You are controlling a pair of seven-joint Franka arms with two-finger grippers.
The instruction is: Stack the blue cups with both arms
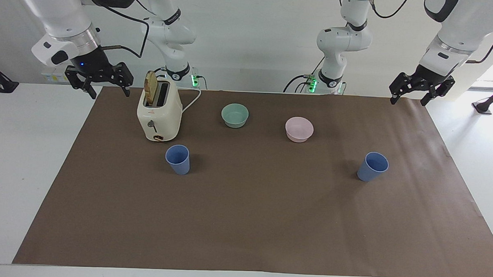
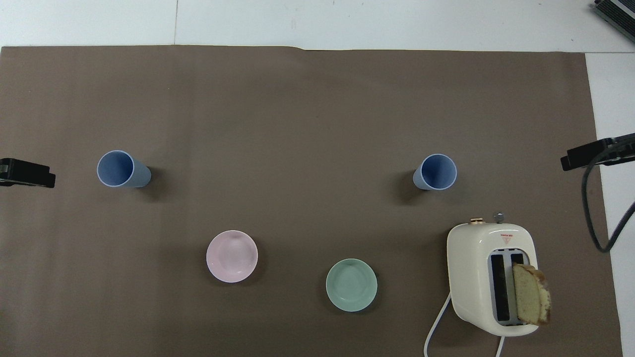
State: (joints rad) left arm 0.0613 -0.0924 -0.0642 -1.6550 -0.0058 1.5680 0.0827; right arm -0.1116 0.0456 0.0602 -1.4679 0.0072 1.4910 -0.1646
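Observation:
Two blue cups stand upright and apart on the brown mat (image 1: 243,228). One cup (image 1: 178,159) (image 2: 436,172) is toward the right arm's end, just farther from the robots than the toaster. The other cup (image 1: 372,166) (image 2: 119,168) is toward the left arm's end. My right gripper (image 1: 108,91) hangs open and empty in the air over the mat's edge beside the toaster. My left gripper (image 1: 408,101) hangs open and empty over the mat's side edge at its own end. Only the grippers' tips show in the overhead view, the left one (image 2: 25,172) and the right one (image 2: 593,153).
A cream toaster (image 1: 159,115) (image 2: 491,277) holds a slice of bread (image 1: 150,87), its cord trailing toward the robots. A mint-green bowl (image 1: 235,115) (image 2: 351,284) and a pale pink bowl (image 1: 299,129) (image 2: 231,256) sit between the cups, nearer to the robots. Two slimmer white arms (image 1: 335,47) stand at the robots' end.

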